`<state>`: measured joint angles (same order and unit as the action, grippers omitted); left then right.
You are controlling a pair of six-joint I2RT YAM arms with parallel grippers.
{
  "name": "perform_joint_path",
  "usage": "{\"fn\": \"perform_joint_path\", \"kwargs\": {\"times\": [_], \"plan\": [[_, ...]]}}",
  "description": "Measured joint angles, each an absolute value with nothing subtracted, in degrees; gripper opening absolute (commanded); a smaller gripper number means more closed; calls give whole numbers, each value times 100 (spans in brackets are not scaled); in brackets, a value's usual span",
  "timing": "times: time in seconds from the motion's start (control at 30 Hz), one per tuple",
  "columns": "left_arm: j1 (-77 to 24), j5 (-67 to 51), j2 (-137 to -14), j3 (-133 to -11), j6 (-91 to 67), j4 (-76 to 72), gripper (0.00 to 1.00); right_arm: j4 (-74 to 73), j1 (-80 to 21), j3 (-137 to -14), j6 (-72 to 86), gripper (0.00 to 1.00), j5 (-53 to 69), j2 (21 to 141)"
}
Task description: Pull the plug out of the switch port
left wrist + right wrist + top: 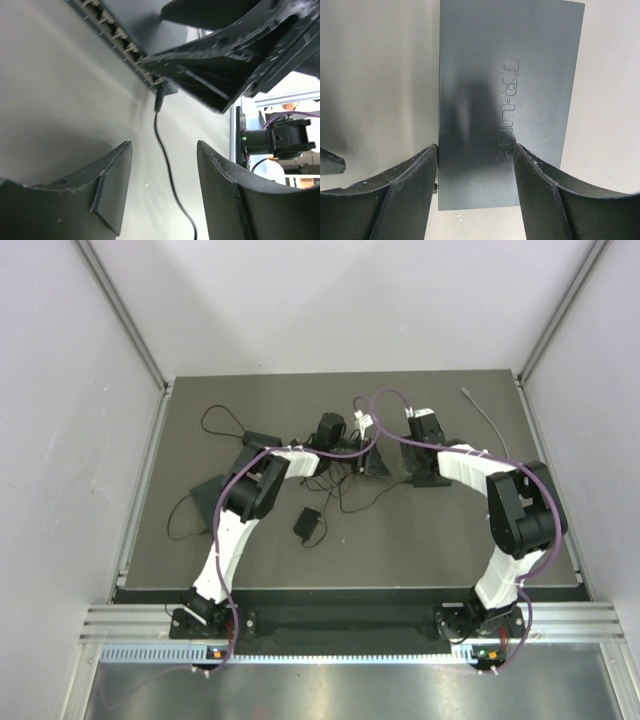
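Left claw (164,150) spread, pinching nothing, black plug (161,96) just ahead of its fingertips at the port row of the switch (131,22), thin cable (167,170) running back between its fingers over the tabletop (60,100), right claw (475,147) spread over the switch's lettered top, past the plug.

The plug (161,91) is half buried under a dark gripper finger (225,65) in the left wrist view, so there's no calling whether it's seated. Its black cable (167,165) runs off the bottom edge, and the switch's row of ports (120,34) gets clipped at the top.
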<state>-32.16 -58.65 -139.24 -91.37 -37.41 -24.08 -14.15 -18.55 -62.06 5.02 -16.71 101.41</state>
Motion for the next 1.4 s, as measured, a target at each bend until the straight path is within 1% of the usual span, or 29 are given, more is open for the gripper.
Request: {"fn": "perform_joint_path", "kwargs": {"times": [0.13, 0.3, 0.53, 0.63, 0.7, 0.87, 0.9, 1.0, 1.03, 1.17, 1.3, 1.4], "plan": [[-3317, -5885, -13979, -9347, -3688, -2318, 60, -1406, -1839, -6206, 495, 61, -1625, 10136], [-3590, -5732, -14206, -9963, -3282, -1717, 57, -1385, -1804, -6206, 497, 61, -1533, 10123], [-3763, -5599, -14300, -10071, -3118, -1472, 57, -1319, -1767, -6198, 499, 60, -1444, 10119], [-3765, -5544, -14302, -10108, -3048, -1391, 49, -1295, -1743, -6198, 502, 60, -1391, 10119], [-3767, -5518, -14302, -10114, -2991, -1286, 41, -1282, -1739, -6198, 502, 60, -1378, 10119], [-3769, -5548, -14304, -10147, -2783, -941, 30, -1278, -1732, -6198, 502, 60, -1361, 10119], [-3767, -5568, -14304, -10158, -2759, -880, 23, -1280, -1732, -6198, 502, 59, -1358, 10119], [-3754, -5621, -14400, -10265, -2735, -799, 15, -1278, -1732, -6198, 499, 59, -1356, 10119], [-3736, -5682, -14473, -10326, -2775, -788, 0, -1278, -1732, -6198, 502, 59, -1356, 10119], [-3717, -5771, -14567, -10466, -2884, -711, 0, -1275, -1721, -6198, 502, 58, -1350, 10119], [-3710, -5754, -14580, -10490, -2987, -676, 0, -1275, -1712, -6198, 504, 55, -1365, 10119], [-3669, -5734, -14580, -10477, -3059, -692, 0, -1271, -1712, -6198, 504, 55, -1382, 10119]]}}
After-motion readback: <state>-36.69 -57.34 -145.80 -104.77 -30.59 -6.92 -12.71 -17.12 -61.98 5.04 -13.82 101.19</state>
